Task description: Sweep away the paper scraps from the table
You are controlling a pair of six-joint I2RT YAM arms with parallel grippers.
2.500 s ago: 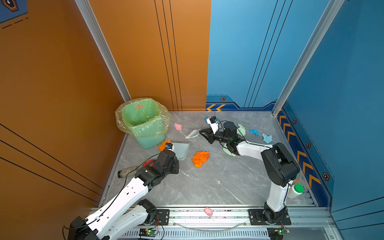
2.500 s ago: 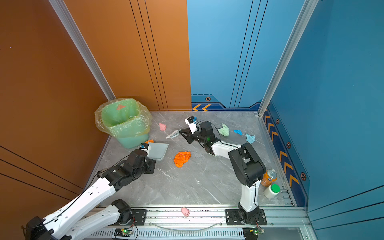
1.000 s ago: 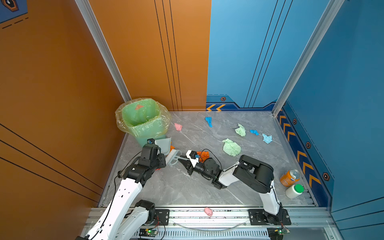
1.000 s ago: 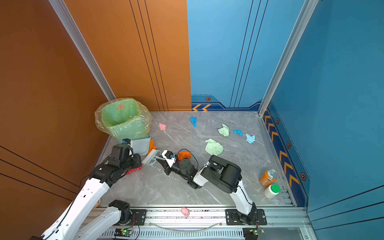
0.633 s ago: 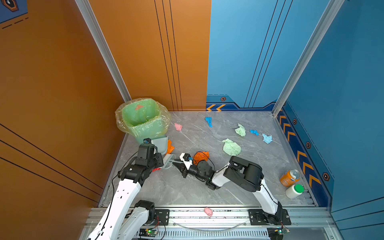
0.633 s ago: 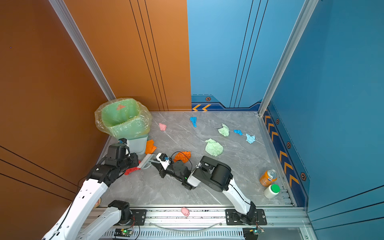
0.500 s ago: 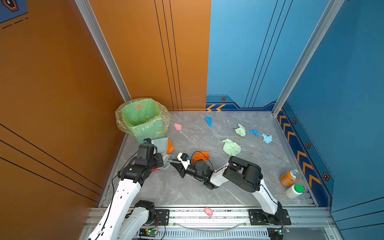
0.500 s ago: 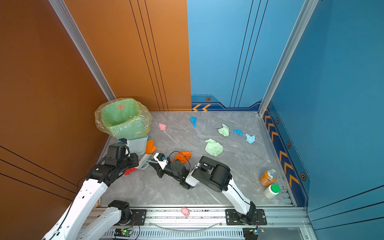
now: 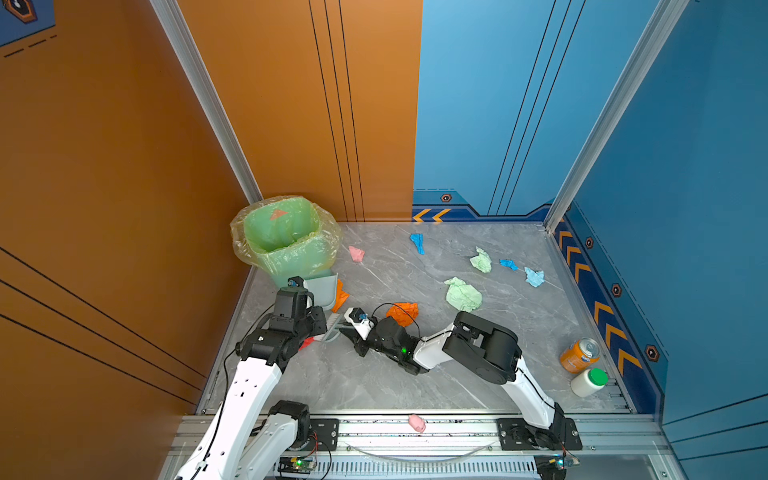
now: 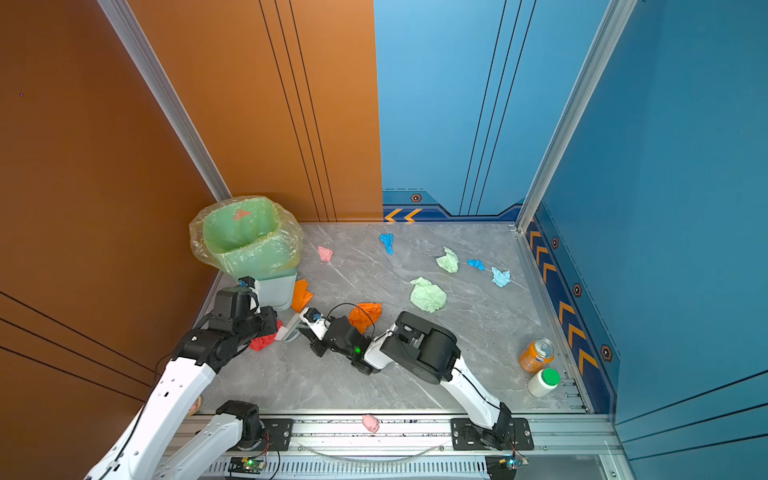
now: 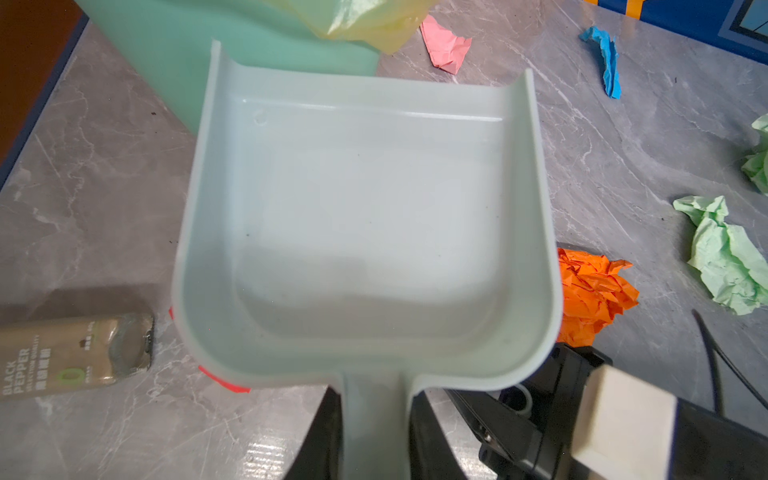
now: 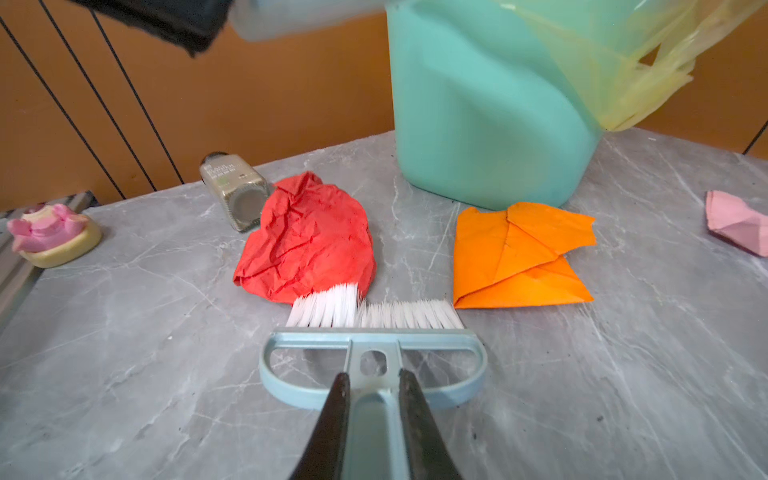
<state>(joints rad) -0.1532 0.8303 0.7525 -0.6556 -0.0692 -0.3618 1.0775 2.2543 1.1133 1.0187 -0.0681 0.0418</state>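
Note:
My left gripper (image 11: 374,399) is shut on the handle of the empty grey-blue dustpan (image 11: 365,216), held off the table (image 9: 374,386) beside the bin; the dustpan (image 9: 322,289) shows in both top views. My right gripper (image 12: 374,376) is shut on the brush (image 12: 374,345), whose white bristles touch a red scrap (image 12: 307,245). A flat orange scrap (image 12: 519,257) lies just beside the bristles. Behind the right wrist sits a crumpled orange scrap (image 9: 402,311). Green (image 9: 463,293), blue (image 9: 417,242), light blue (image 9: 534,276) and pink (image 9: 356,253) scraps lie farther back.
A green bin (image 9: 286,237) with a plastic liner stands at the back left. A pepper bottle (image 12: 235,189) lies by the red scrap. An orange can (image 9: 579,355) and a white bottle (image 9: 588,381) stand front right. A pink pig toy (image 9: 417,423) sits on the front rail.
My right arm has carried the brush leftward across the table, past the crumpled orange scrap, up to the red scrap. The left arm and dustpan have moved a little leftward.

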